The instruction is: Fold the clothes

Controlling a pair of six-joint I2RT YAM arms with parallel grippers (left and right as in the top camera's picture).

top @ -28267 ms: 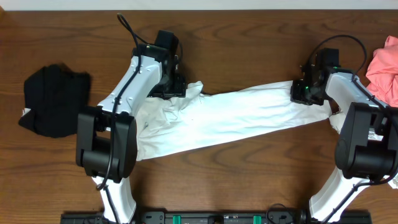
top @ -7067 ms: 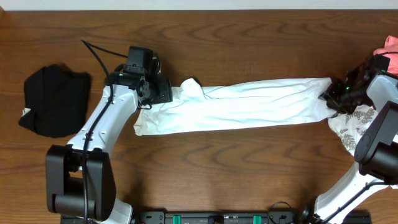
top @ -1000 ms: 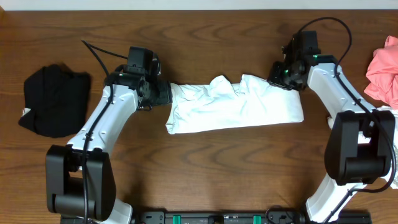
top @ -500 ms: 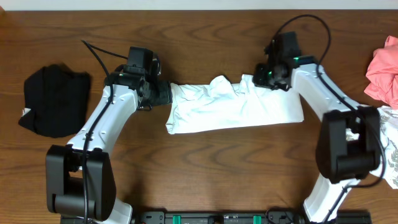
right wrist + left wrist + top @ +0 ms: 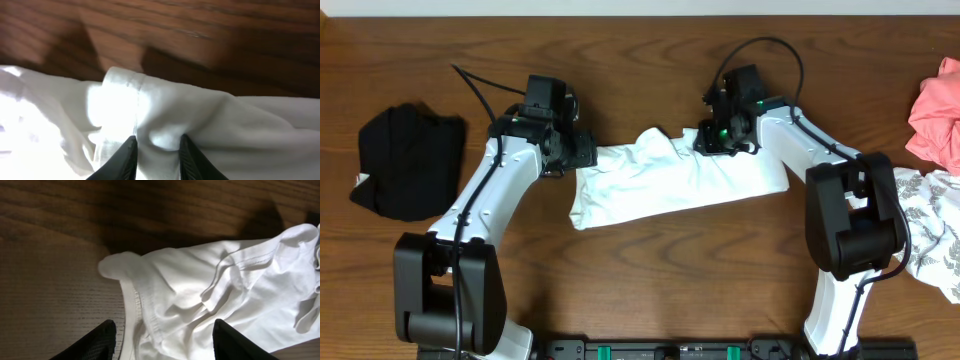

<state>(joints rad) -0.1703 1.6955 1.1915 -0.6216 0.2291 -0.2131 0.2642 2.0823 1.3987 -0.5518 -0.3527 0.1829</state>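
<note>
Inspection, left to right across the wooden table (image 5: pixel 650 270).

Item 1: a black garment (image 5: pixel 408 163) lies bunched near the left edge, well apart from both of my arms.

Item 2: my left claw (image 5: pixel 164 330) sits at the left end of the white T-shirt (image 5: pixel 670 180). Its fingers (image 5: pixel 95 342) stand well apart and straddle the shirt's hemmed edge. A strip of bare wood shows between the left finger and the cloth. Finding: open, nothing clamped.

Item 3: the T-shirt lies as a rumpled band across the middle of the table, between my two claws. Its upper edge is heaped into folds.

Item 4: my right claw (image 5: pixel 157 142) is down on the shirt's upper edge, right of centre. Its fingers (image 5: pixel 122 160) are drawn close, with white cloth loose beneath them. Finding: slightly open, not gripping the shirt.

Item 5: a leaf-patterned cloth (image 5: pixel 928 215) lies beside the right arm's base, and a pink garment (image 5: pixel 940 110) lies at the far right edge. Neither touches a claw.
</note>
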